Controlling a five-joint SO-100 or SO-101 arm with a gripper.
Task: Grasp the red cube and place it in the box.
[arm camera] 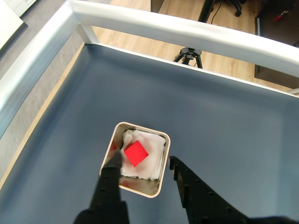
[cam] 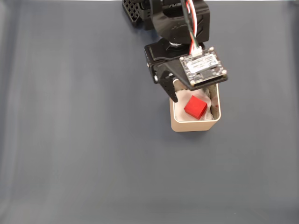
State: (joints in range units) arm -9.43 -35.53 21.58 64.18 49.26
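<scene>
Red plain-faced cube (arm camera: 136, 153) lies free on the white paper inside the beige square box (arm camera: 140, 188), just below the released black hand (arm camera: 142, 161); lift straight up so neither finger clips the thin wall

There is one red cube (cam: 195, 106), and it lies inside one box (cam: 192, 125). In this box there is one white paper lining (arm camera: 149, 161). One arm is present, and it has one gripper (arm camera: 142, 159) with two fingers (arm camera: 110, 173). On the arm sits one small circuit board (cam: 203, 68). In the wrist view, one black tripod (arm camera: 189, 54) stands on the floor behind the table.
</scene>
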